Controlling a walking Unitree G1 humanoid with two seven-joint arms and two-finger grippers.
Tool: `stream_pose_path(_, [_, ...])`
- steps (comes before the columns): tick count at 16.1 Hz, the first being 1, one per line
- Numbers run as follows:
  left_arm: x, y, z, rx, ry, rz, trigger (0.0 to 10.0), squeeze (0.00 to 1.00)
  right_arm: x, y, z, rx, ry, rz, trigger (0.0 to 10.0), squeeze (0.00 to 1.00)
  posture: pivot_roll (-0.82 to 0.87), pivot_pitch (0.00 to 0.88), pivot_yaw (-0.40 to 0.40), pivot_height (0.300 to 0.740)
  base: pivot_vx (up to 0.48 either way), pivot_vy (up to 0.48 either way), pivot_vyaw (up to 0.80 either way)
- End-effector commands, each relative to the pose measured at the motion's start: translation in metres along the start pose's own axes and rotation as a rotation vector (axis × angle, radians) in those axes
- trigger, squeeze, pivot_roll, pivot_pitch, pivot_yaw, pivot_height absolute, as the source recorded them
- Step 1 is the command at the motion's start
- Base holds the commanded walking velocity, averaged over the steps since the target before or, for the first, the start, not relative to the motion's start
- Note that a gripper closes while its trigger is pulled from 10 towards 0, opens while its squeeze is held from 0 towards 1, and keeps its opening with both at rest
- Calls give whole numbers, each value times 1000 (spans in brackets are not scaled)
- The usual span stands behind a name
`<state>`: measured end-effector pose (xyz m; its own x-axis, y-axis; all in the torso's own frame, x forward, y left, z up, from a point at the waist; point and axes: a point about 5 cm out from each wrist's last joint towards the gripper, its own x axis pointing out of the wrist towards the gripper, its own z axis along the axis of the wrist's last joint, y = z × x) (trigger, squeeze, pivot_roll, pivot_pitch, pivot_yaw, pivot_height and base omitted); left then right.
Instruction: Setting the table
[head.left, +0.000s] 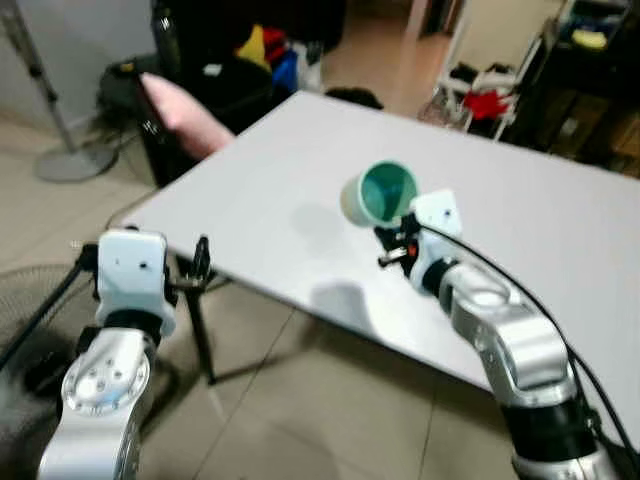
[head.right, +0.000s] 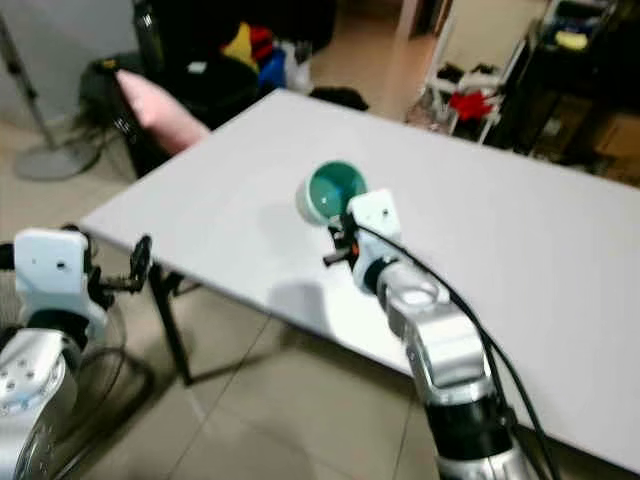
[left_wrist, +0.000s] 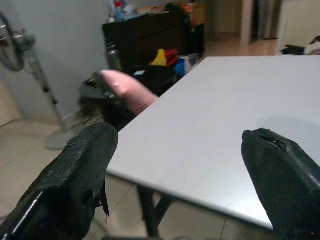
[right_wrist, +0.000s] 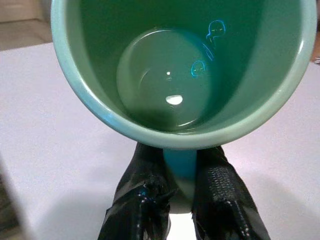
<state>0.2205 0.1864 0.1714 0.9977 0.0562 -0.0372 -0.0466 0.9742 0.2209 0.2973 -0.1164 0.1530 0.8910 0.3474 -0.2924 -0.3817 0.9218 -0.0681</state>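
A pale green cup (head.left: 378, 194) with a teal inside hangs tilted above the white table (head.left: 300, 170), its mouth toward me. My right gripper (head.left: 395, 232) is shut on the cup's handle; in the right wrist view both black fingers (right_wrist: 140, 200) clamp the handle under the cup (right_wrist: 180, 70), which is empty. My left gripper (head.left: 200, 262) is held off the table's near left corner, higher than its top. In the left wrist view its two black fingers (left_wrist: 75, 180) stand wide apart with nothing between them.
A pink cushion (head.left: 185, 115) lies on a dark chair by the table's far left corner. A standing fan base (head.left: 70, 160) is on the floor at left. Shelving with clutter (head.left: 590, 60) stands behind the table at right.
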Motion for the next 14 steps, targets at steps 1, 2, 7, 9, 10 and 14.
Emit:
stream_pose_path(1, [3,-9,4,0,-22,-44,10000,0,0,-15,0,-7,26,-56,10000,0,-61,0,-27,740,412,0,0])
stream_pose_path(2, [4,-12,4,7,-21,-72,10000,0,2,-17,2,-29,33,-60,10000,0,-67,0,-19,740,405,0,0])
stream_pose_path(7, [9,-28,1,21,-7,-209,10000,0,24,-34,14,-73,95,-59,10000,0,-84,0,5,740,0,0,0])
stream_pose_path(9, [10,-33,3,41,-18,-269,10000,0,34,-38,18,-90,116,-38,10000,0,-86,0,15,740,0,0,0])
stream_pose_path(10, [12,-37,4,56,-23,-310,10000,0,40,-42,19,-115,143,-24,10000,0,-85,0,18,740,0,0,0])
stream_pose_path(14, [16,-46,7,73,-19,-509,10000,0,60,-65,15,-183,270,1,10000,0,-83,0,21,740,0,0,0])
